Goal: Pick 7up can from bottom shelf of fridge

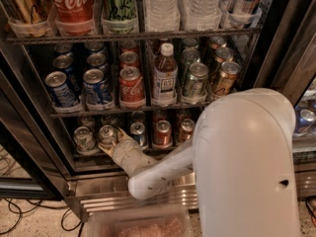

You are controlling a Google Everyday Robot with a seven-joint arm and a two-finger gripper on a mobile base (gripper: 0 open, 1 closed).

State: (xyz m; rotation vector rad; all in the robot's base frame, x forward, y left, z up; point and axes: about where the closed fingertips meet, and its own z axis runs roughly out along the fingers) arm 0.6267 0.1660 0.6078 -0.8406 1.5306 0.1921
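Observation:
The fridge (284, 43) stands open in front of me. On its bottom shelf (89, 155) stands a row of small cans. My gripper (111, 140) reaches in from the lower right and is shut on the 7up can (107, 132), second from the left, with one finger on each side. Another green-silver can (84, 138) stands just left of it. A blue-sided can (138, 132) stands just right of it. Two red-orange cans (162, 132) follow further right. The cans behind them are dark and partly hidden.
My white upper arm (242, 167) fills the lower right. The rack above holds Pepsi cans (60, 89), a Coca-Cola can (131, 85) and a bottle (164, 75). The steel base (98, 194) lies below the shelf. A clear bin (138, 223) and floor cables (19, 216) lie lower.

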